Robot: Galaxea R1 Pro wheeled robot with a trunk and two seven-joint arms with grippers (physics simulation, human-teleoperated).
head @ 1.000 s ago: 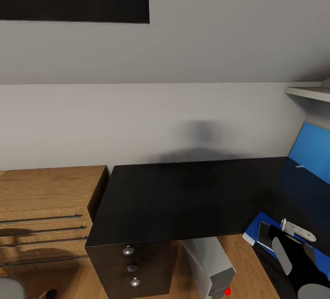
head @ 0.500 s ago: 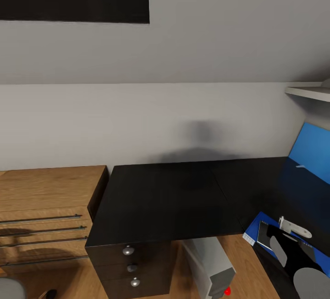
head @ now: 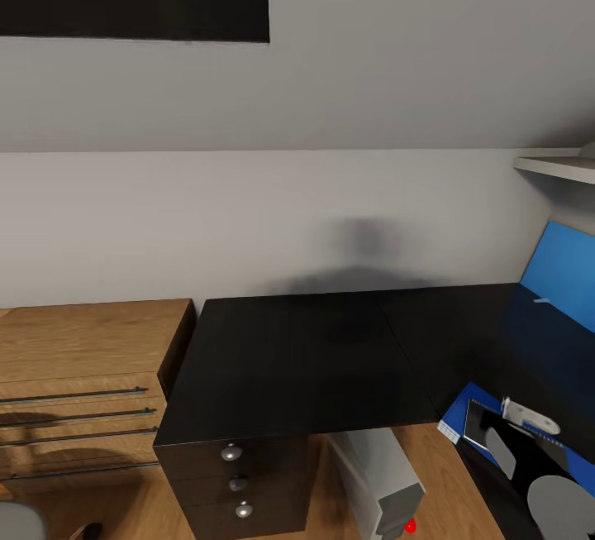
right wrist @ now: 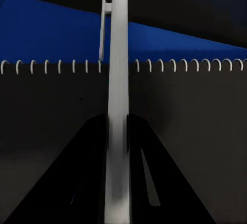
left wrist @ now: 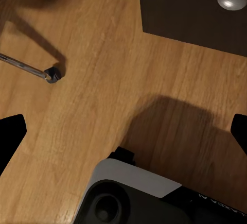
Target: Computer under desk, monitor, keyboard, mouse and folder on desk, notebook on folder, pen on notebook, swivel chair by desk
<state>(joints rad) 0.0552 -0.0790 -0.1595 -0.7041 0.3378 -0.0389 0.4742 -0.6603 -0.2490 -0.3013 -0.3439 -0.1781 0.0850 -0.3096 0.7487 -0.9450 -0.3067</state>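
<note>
Head view: the desk (head: 297, 358), a glossy black L-shaped top, fills the middle of the scene against a pale wall, with a blue back panel (head: 564, 271) at the far right. A dark drawer unit (head: 235, 474) with three round silver knobs sits under the desk's near left corner. To its left stands a light wooden chest of drawers (head: 83, 383). The computer (head: 382, 474), a light-grey tower with a red button on its front, stands on the wood floor (head: 438, 474) under the desk, just right of the drawer unit.

At the near right, the blue folder (head: 456, 418) lies flat on the desk. The dark notebook (head: 475, 424) rests on top of the folder, leaving a strip of blue exposed at its left edge. The right gripper (head: 516, 432) is over the notebook.

Right wrist view: the right gripper's (right wrist: 117, 131) two black fingers (right wrist: 77, 183) are clamped on the white pen (right wrist: 117, 105), which runs straight out between them. The pen's clip end reaches past the notebook's (right wrist: 195, 110) spiral binding and over the folder (right wrist: 51, 28). I cannot tell whether the pen touches the notebook.

Left wrist view: the left gripper's fingers (left wrist: 10, 136) are spread wide apart, with nothing between them, above the floor (left wrist: 103, 80). A caster and metal leg of the swivel chair (left wrist: 51, 73) lie nearby, and a corner of the drawer unit (left wrist: 195, 13) with one knob is in view.
</note>
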